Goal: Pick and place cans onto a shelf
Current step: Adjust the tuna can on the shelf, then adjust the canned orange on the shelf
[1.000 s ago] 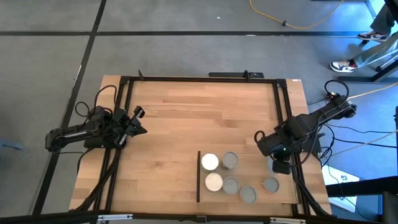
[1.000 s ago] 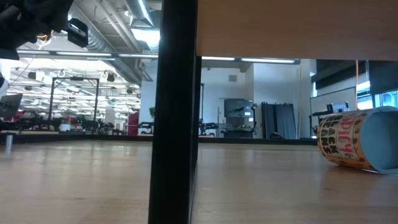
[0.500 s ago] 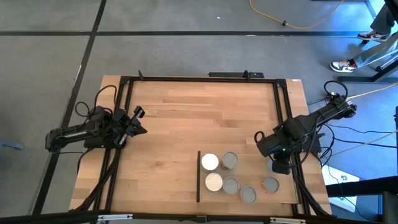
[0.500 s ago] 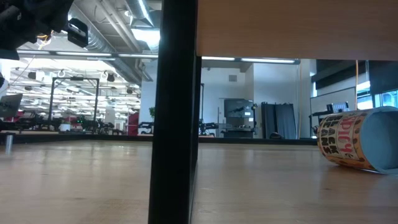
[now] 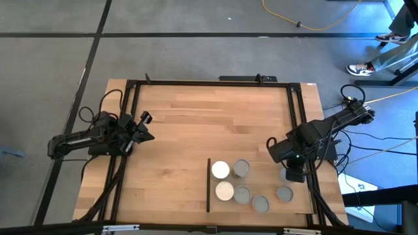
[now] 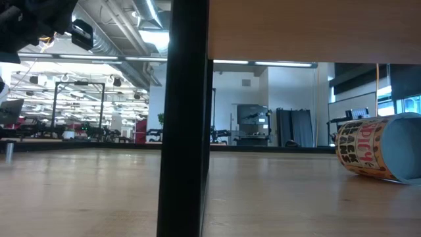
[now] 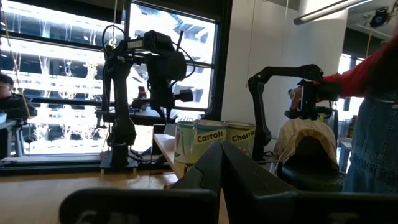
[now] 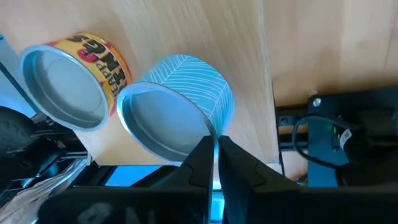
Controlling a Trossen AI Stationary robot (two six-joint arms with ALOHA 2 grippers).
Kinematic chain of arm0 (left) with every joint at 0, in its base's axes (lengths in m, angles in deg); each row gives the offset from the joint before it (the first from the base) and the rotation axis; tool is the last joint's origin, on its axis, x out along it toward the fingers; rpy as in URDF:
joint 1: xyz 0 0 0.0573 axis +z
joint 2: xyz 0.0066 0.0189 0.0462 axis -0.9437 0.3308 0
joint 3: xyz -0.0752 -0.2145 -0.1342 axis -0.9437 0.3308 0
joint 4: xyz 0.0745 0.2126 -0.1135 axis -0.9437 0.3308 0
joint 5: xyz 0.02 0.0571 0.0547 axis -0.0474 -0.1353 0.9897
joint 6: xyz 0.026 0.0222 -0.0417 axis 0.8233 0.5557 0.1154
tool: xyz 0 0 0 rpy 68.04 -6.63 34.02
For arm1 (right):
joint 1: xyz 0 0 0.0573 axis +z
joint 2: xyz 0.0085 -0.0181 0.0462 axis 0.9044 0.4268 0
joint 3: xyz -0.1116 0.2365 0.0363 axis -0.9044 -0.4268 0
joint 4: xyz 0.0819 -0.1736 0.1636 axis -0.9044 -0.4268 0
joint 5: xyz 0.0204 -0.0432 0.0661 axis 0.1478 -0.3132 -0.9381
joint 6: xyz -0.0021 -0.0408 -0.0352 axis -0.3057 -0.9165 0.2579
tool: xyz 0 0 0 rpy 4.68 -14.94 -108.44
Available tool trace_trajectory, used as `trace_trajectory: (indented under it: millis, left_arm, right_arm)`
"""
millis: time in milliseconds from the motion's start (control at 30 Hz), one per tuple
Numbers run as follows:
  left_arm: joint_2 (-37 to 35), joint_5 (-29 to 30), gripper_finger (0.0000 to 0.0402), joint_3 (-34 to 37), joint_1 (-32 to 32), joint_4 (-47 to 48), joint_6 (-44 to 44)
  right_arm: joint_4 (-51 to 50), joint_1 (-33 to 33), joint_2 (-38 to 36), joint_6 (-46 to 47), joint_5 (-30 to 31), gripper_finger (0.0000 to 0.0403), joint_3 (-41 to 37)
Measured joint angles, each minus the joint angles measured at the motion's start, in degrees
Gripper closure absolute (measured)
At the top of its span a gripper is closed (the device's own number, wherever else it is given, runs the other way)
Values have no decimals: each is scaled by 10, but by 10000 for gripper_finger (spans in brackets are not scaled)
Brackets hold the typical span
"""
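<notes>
On the shelf, right of its dark strip, stand seven cans, two white-topped. The shelf lies on the near right part of the wooden table. The right pincer hangs over the shelf, clenched, empty. The left pincer waits well across the table, also clenched. Grey floor surrounds the table; a person's shoes show far right of it.
</notes>
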Motion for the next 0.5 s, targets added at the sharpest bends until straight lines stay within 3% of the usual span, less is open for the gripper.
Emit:
trace_trajectory:
  millis: [233,500]
  left_arm:
    - [0,0,401,0,0,0,0]
    - [0,0,401,0,0,0,0]
  right_arm:
    - [14,0,0,-12,31,369,0]
    - [14,0,0,15,23,357,0]
